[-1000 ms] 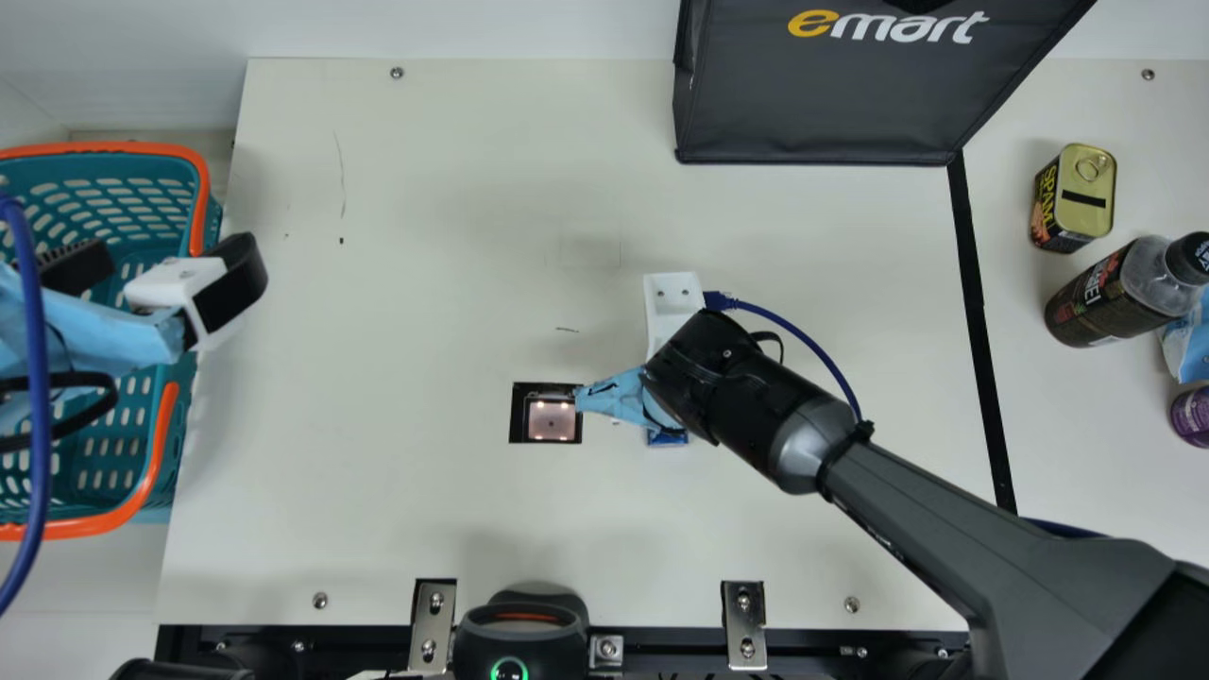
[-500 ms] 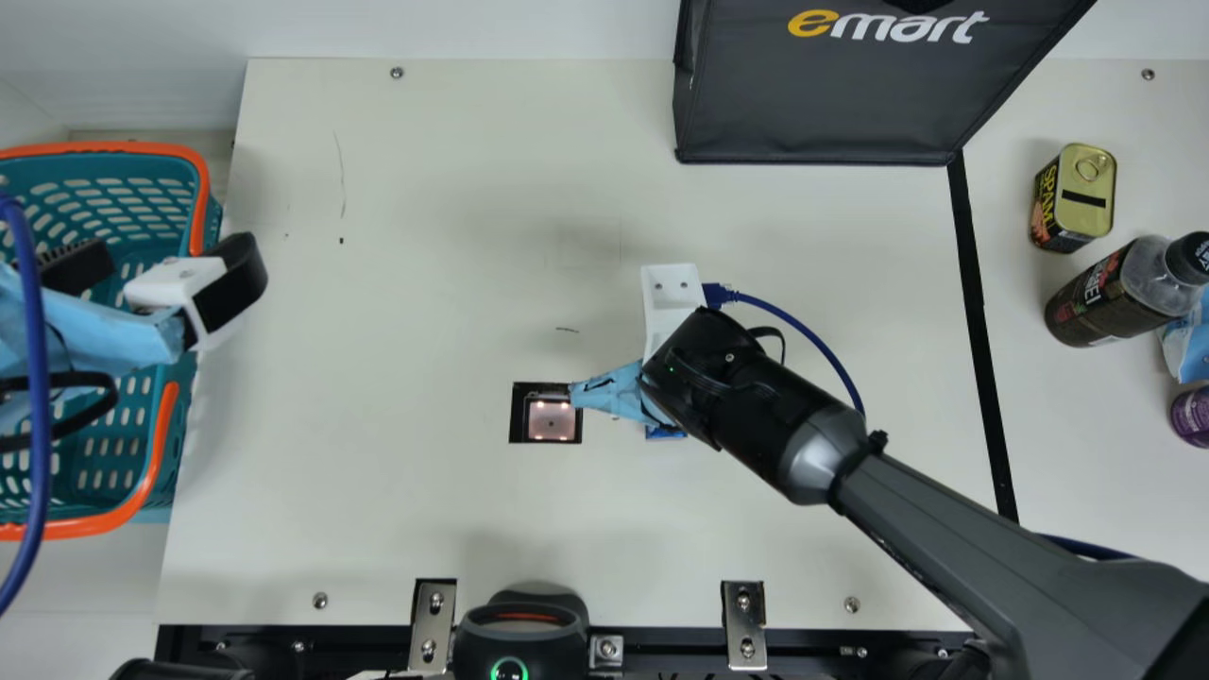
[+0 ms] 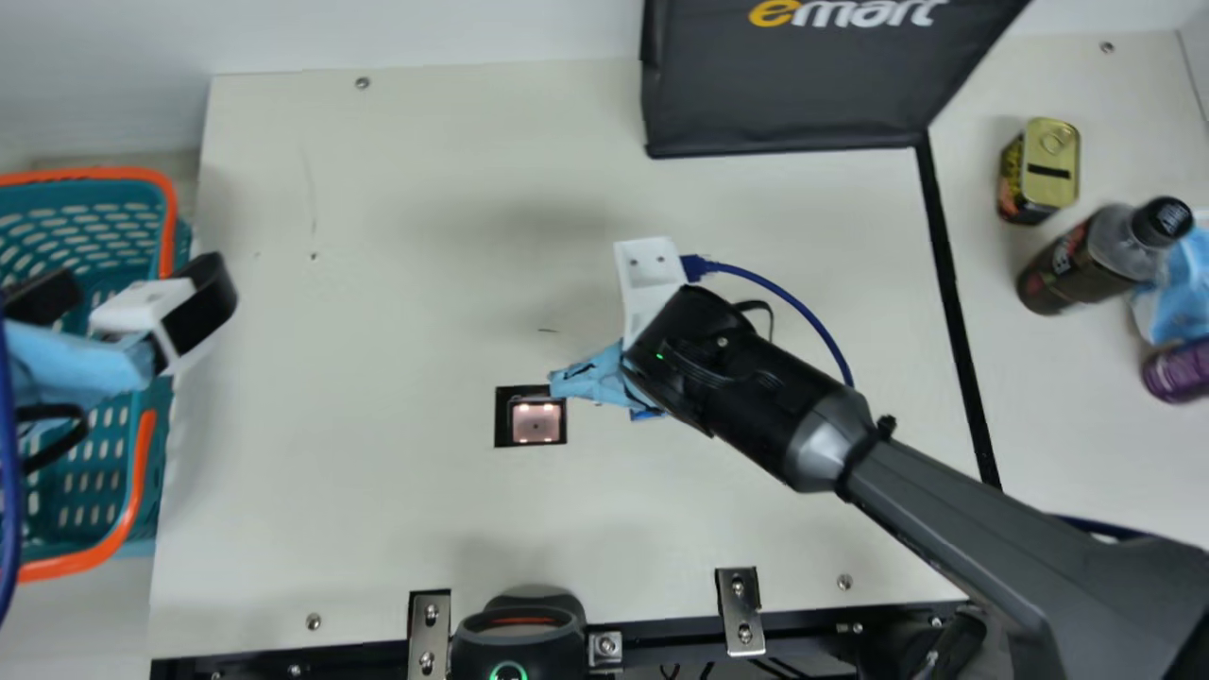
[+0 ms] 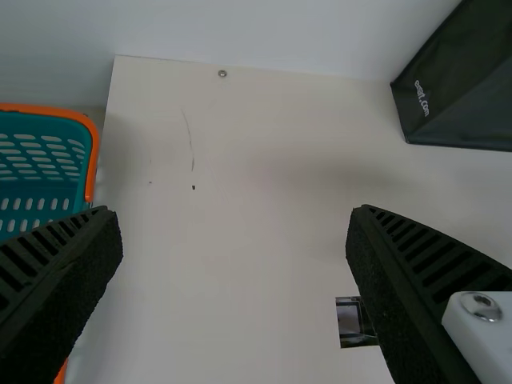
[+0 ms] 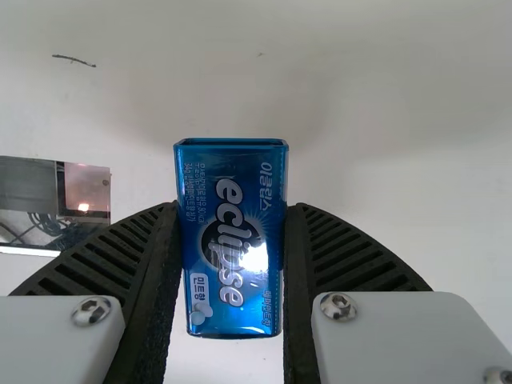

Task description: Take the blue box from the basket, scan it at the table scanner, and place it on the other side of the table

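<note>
Basket point(image 3: 94, 174): cut off, main view's left edge.
Bag point(image 3: 784, 104): cut off, main view's top edge.
Blue box point(image 3: 647, 415): mostly hidden by right arm point(image 3: 746, 378), main view.
Scanner point(image 4: 350, 316): partly hidden by 1 finger point(image 4: 416, 296), left wrist view.

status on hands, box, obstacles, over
Left hand open, empty. Right hand gripping blue box beside scanner. Black bag at far edge, out of the way.

Right arm point(image 3: 945, 521): tapering dark-grey link, silvery collar point(image 3: 820, 450), rounded black housing point(image 3: 704, 354) with tiny green light point(image 3: 659, 356), light-blue wrap point(image 3: 593, 377), blue cable point(image 3: 798, 304). Left arm point(image 3: 71, 366): light-blue wrap, thick blue cable point(image 3: 9, 472). Both: black ribbed fingers point(image 5: 352, 252), white mounts point(image 5: 408, 340), silver round-headed screws point(image 5: 338, 306).
</note>
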